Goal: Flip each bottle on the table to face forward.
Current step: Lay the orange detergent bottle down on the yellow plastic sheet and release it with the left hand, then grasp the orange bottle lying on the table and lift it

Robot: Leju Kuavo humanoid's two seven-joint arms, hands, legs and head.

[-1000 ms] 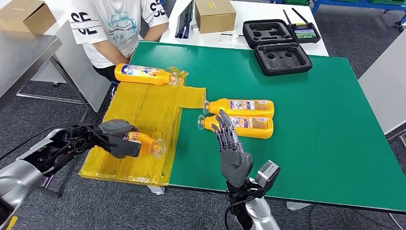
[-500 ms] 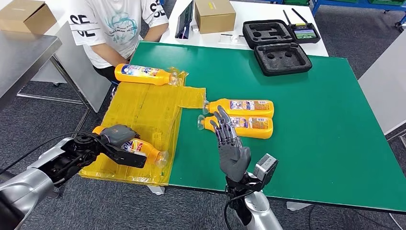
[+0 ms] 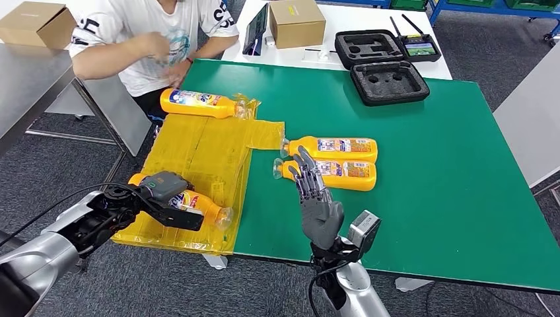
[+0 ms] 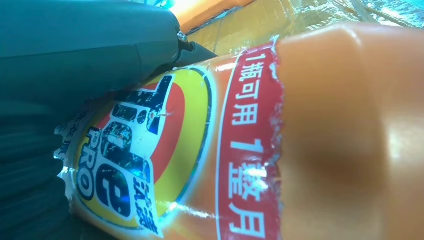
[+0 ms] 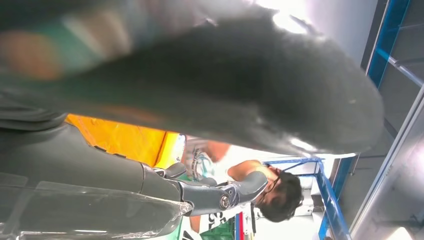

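My left hand (image 3: 165, 193) grips an orange bottle (image 3: 201, 207) lying on the yellow mat (image 3: 205, 148) near its front edge, clear cap pointing right. Close up, its red and yellow label (image 4: 200, 150) faces the camera under my left hand (image 4: 75, 55). A second bottle (image 3: 198, 102) lies at the mat's far end. Two more bottles (image 3: 337, 146) (image 3: 347, 174) lie side by side on the green table (image 3: 429, 165), caps to the left. My right hand (image 3: 318, 201) is raised and open, fingers spread, over the cap end of the nearer bottle. The right wrist view shows my right hand (image 5: 215, 90) blurred.
A person in a white shirt (image 3: 155, 39) sits at the table's far left corner, arms raised near the far bottle. An open black foam case (image 3: 386, 63) and a cardboard box (image 3: 296, 21) stand at the back. A grey table (image 3: 30, 79) is at the left.
My left hand has lowered its bottle onto the mat, and the bottle's base now shows behind the hand. The person's arms have come up over the far corner. My right hand has barely moved.
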